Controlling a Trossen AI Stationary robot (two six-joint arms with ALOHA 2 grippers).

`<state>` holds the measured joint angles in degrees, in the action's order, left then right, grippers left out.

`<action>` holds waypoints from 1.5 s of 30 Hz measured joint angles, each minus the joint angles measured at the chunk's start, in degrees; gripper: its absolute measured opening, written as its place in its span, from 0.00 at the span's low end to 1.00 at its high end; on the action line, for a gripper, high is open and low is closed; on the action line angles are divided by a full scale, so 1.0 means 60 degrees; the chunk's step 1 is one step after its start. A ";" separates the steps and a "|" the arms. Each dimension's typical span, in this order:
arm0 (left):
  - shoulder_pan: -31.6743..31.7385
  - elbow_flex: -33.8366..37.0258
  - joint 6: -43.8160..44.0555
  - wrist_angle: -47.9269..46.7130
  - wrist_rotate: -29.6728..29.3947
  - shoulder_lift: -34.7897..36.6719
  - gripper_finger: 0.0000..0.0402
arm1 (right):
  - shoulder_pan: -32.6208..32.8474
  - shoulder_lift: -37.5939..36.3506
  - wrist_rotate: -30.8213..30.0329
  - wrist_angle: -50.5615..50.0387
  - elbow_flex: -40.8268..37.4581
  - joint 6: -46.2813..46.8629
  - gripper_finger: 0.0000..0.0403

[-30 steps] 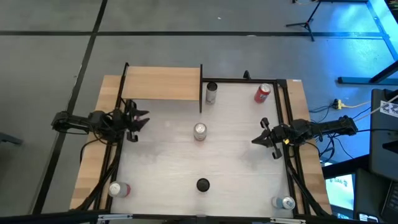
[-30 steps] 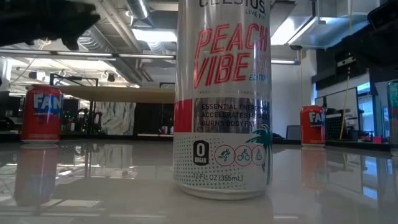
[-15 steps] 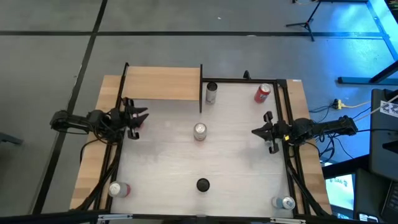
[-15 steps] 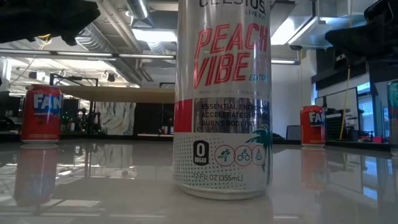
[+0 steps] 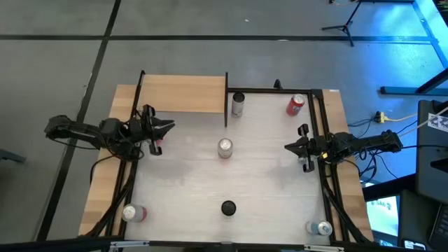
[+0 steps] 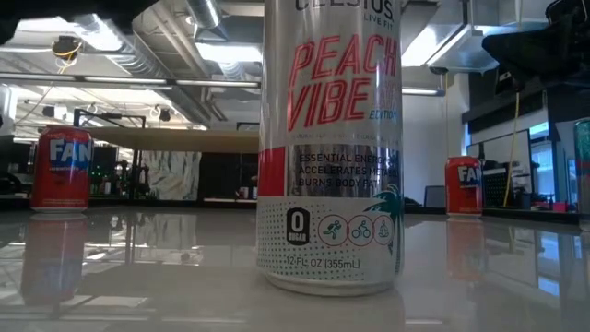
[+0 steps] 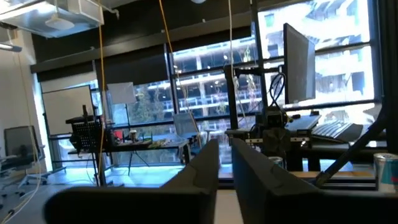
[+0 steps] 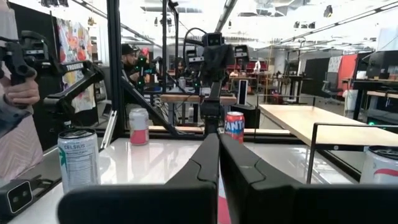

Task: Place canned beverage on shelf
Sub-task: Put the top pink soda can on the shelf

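The shelf (image 5: 182,93), a tan board in a black frame, stands at the table's far left corner and also shows in the right wrist view (image 8: 305,121). A tall white Celsius can (image 5: 225,147) stands upright mid-table and another, near the front edge, fills the low view (image 6: 330,148). My left gripper (image 5: 170,126) hovers slightly open at the table's left side, just in front of the shelf. It is above a red Fanta can (image 5: 157,145) (image 6: 62,171) and touches nothing. My right gripper (image 5: 286,148) hangs shut at the right side, pointing at the mid-table Celsius can from well short of it.
A silver can (image 5: 238,103) stands beside the shelf's right post. A red can (image 5: 296,104) is at the far right, and more cans stand at the near left (image 5: 133,213) and near right (image 5: 322,227). The low camera (image 5: 228,207) sits near the front. A person's hand (image 8: 18,93) shows beyond the table.
My left gripper has risen and moved a little toward the table's middle. Its fingertips were farther apart a second ago and now nearly meet. My right gripper's tip has tipped up and swung slightly toward the far edge, and it stays shut. No can has moved.
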<state>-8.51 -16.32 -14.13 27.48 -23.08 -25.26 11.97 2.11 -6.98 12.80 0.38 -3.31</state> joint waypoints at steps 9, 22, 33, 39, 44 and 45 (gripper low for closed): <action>0.0186 -0.1745 0.0436 -0.0616 -0.0063 -0.2348 0.46 | 0.0000 0.0000 0.0084 -0.0004 0.0000 0.0013 0.02; 0.1126 -0.5217 0.1844 -0.3735 0.0769 -0.6092 0.74 | 0.0000 0.0000 -0.0601 0.0152 0.0004 -0.0273 0.26; 0.1133 -0.6155 0.2754 -0.3756 0.1710 -0.8313 0.73 | 0.0000 0.0000 -0.0929 0.0182 0.0004 -0.0269 0.73; 0.1276 -0.7410 0.3253 -0.4996 0.2550 -0.9720 0.73 | 0.0000 0.0000 -0.0656 0.0104 0.0004 0.0055 0.82; 0.1414 -0.9202 0.3275 -0.7753 0.2618 -1.0937 0.73 | 0.0000 0.0000 -0.0656 0.0018 0.0004 0.0281 0.83; 0.1457 -0.9562 0.3279 -0.8273 0.2687 -1.1168 0.73 | 0.0000 0.0000 -0.0656 -0.0019 0.0004 0.0284 0.83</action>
<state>0.23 -73.70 5.54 -22.16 -6.96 -92.27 11.97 2.11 -10.92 12.68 0.40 -1.61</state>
